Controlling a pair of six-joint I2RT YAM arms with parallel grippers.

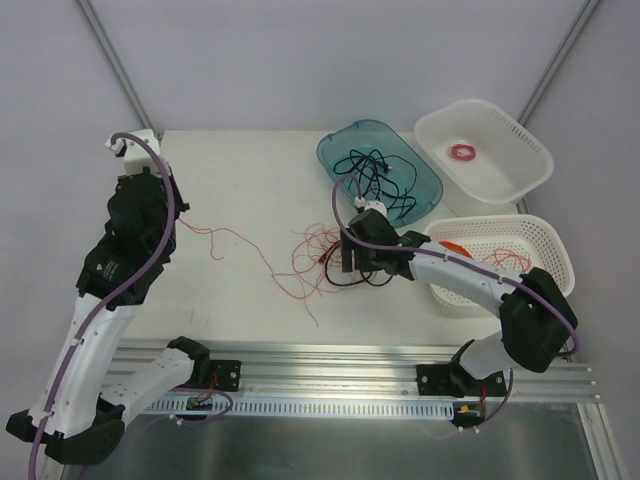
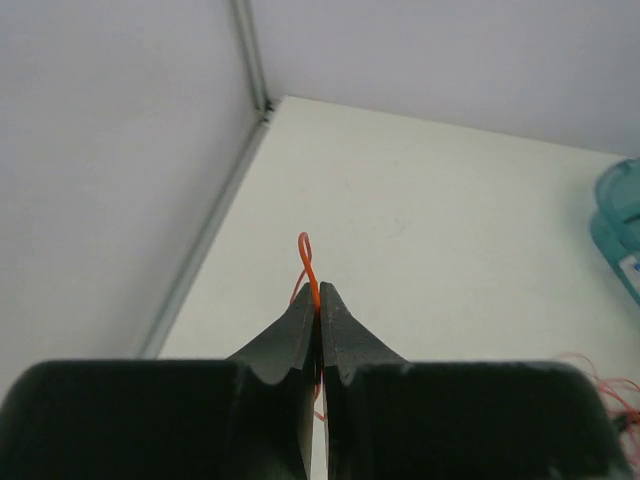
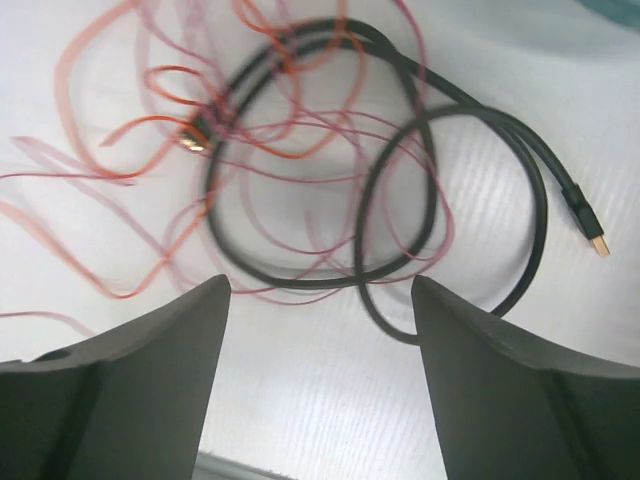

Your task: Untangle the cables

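Note:
A loose tangle of hair-thin red wires (image 1: 316, 248) and a thin black cord (image 1: 350, 278) lies mid-table. One red strand (image 1: 225, 238) runs left from it to my left gripper (image 1: 172, 212), which is shut on its end; in the left wrist view the wire (image 2: 306, 255) loops out past the closed fingertips of that gripper (image 2: 319, 298). My right gripper (image 1: 349, 258) is open, hovering over the tangle's right side. In the right wrist view the gripper (image 3: 320, 285) holds nothing, just short of the black cord (image 3: 480, 108) with its gold plug (image 3: 597, 242) and the red wires (image 3: 62, 80).
A teal tray (image 1: 425, 180) at the back holds black cables (image 1: 372, 165). A white basket (image 1: 520, 140) holds a small pink ring coil (image 1: 462, 152). Another white basket (image 1: 548, 240) on the right holds an orange coil (image 1: 452, 245) and red wires (image 1: 505, 260).

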